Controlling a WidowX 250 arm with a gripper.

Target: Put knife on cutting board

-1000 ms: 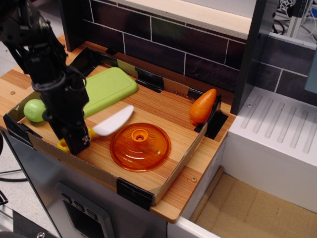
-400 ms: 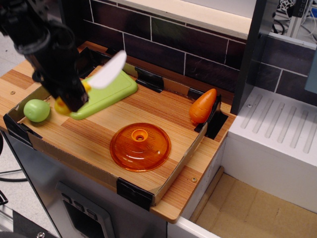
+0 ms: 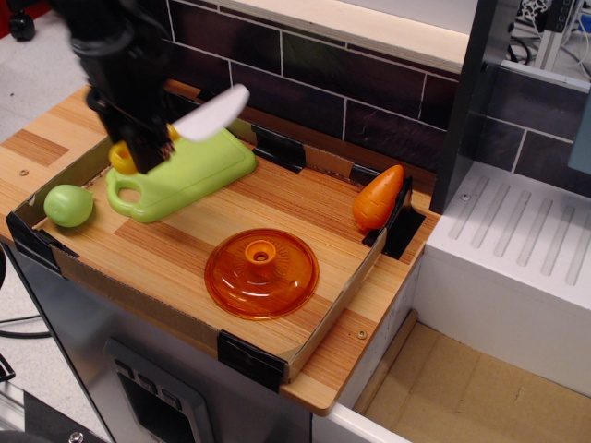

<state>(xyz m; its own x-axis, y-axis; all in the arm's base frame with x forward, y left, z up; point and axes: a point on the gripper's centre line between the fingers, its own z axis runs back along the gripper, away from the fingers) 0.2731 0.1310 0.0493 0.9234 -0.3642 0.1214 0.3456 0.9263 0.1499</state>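
Observation:
My gripper (image 3: 148,143) is a black arm coming in from the upper left. It is shut on the yellow handle of the knife (image 3: 211,115), whose white blade sticks out to the right. The knife hangs in the air above the light-green cutting board (image 3: 189,175). The board lies flat at the back left of the wooden tray, with its oval handle hole at its near left end. The gripper hides the board's far left part.
A green ball (image 3: 68,205) lies left of the board. A round orange lid (image 3: 261,273) sits in the tray's middle front. An orange carrot (image 3: 379,197) leans at the tray's right wall. A dark tiled wall (image 3: 351,92) stands behind, and a white sink (image 3: 517,268) lies right.
The gripper lifted the knife from the tray floor near the orange lid and carried it up and back, over the cutting board. The board's handle end now shows.

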